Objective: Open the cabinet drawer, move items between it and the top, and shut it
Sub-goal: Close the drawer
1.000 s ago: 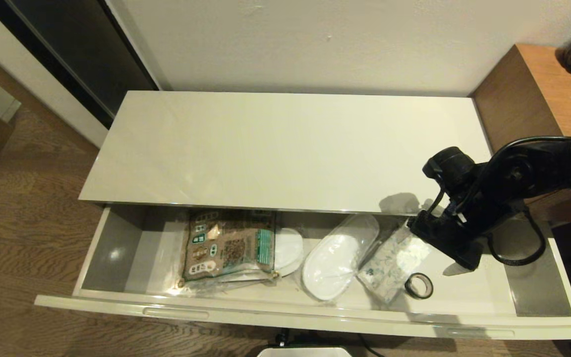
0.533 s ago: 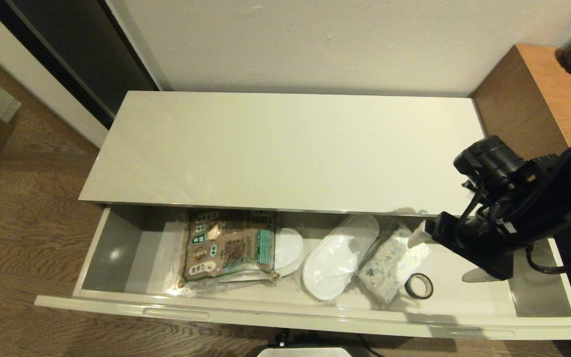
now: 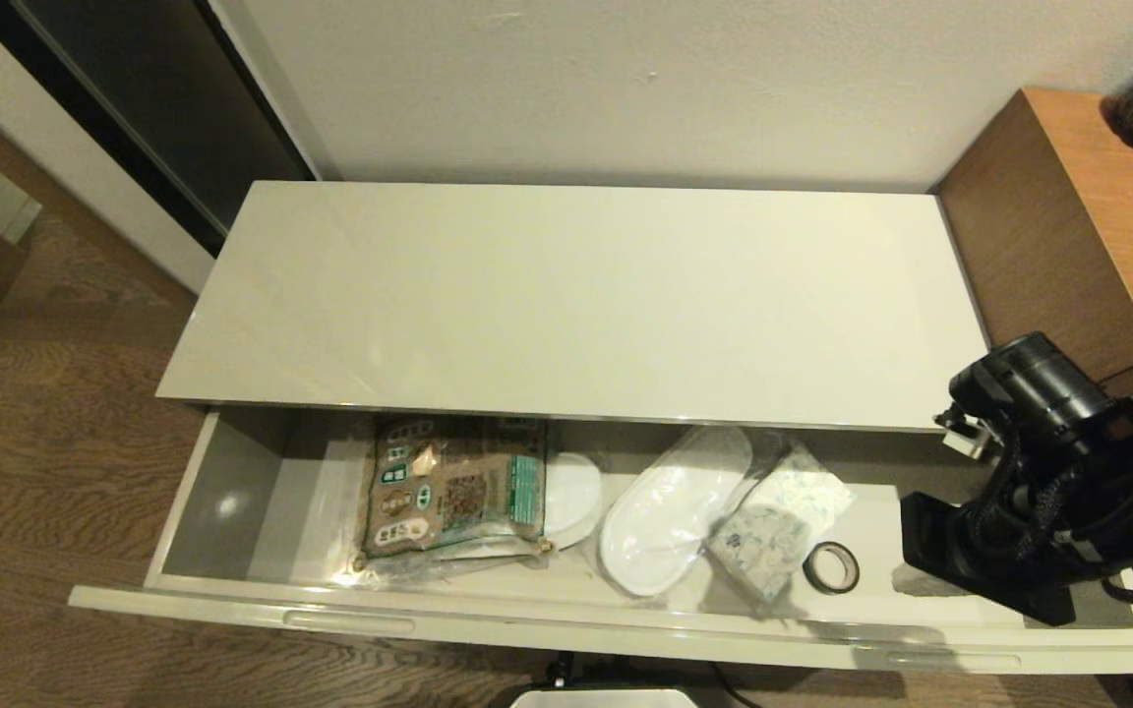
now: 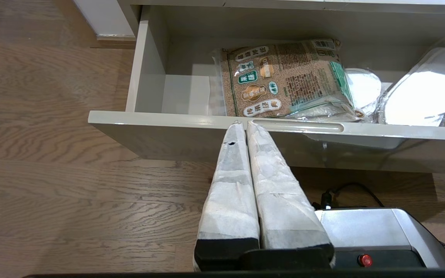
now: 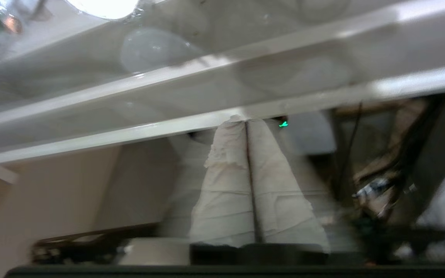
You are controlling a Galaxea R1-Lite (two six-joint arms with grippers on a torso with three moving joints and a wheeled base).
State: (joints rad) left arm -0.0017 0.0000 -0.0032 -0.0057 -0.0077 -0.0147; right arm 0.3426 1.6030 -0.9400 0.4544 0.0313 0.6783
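Head view, glossy cream drawer (image 3: 232, 600), crinkly-wrapped slipper (image 3: 665, 521)

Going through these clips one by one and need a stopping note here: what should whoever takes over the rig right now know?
Right gripper: fingers shut, empty, at the right end of the open drawer.
Left gripper: fingers shut, parked low in front of the drawer's front edge.
Tissue pack and slipper both lie in the drawer, beside a black tape ring and a brown packet.
Done: drawer opened.
Left: nothing stands on the cabinet top; close the drawer.
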